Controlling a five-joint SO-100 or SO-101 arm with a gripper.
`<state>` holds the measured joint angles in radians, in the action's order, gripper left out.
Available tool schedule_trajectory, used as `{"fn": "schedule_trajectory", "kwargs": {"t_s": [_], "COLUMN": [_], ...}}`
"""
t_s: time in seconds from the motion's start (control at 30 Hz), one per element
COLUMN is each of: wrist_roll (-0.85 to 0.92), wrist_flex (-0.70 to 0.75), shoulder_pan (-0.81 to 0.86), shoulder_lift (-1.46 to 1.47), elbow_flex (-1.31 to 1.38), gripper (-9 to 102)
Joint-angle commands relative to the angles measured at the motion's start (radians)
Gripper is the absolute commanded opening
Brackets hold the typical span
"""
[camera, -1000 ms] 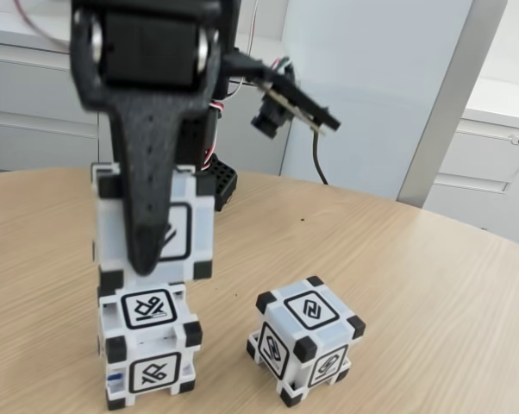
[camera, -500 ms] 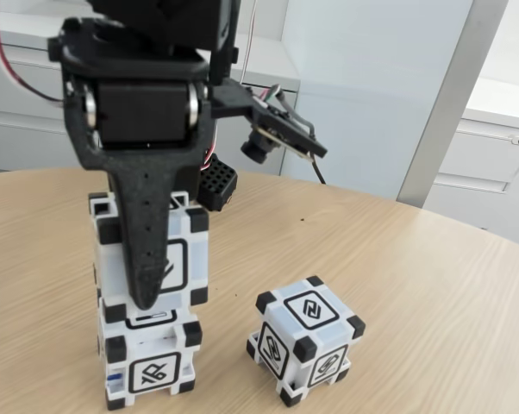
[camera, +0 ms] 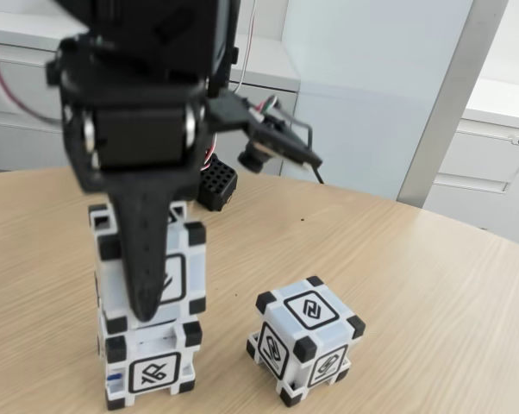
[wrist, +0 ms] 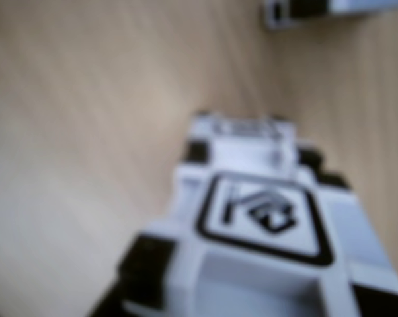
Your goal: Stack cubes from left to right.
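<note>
- Upper cube [camera: 147, 267]: white plastic, black corner blocks, black-framed glyph on its front face; is being lowered onto the lower cube [camera: 152, 366], the two nearly touching and roughly aligned, to form a two-high stack directly under the gripper [camera: 143, 312].
- Gripper: matte black printed plastic; its long tapering finger [camera: 146, 259] lies down the upper cube's front face, tip near that cube's bottom edge. The other finger is hidden, but the gripper is still clenched on the cube.
- Third cube [camera: 307, 349]: same make, standing on the counter [camera: 432, 293] to the gripper's right in the fixed view, apart from the stack, turned corner-forward.
- Counter: light wood grain, rounded edge.
- Wrist view, blurred: top face of the held cube [wrist: 265, 218] from close above, glyph legible as a framed square; part of another cube [wrist: 305, 10] at the upper edge.
</note>
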<state>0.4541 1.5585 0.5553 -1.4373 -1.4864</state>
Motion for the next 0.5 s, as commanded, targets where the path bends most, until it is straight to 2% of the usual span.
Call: {"fn": "schedule_trajectory", "kwargs": {"t_s": [0.0,0.1,0.37,0.47], "wrist_roll": [0.002,0.002,0.012,0.015], "wrist_flex": [-0.009,-0.009,-0.009,0.003], "shoulder_pan": [0.005,0.005,0.005,0.005], "shoulder_lift": [0.002,0.002,-0.014,-0.015], "elbow_flex": [0.009,0.009,0.009,0.009], "gripper": [20,21,36,38]}}
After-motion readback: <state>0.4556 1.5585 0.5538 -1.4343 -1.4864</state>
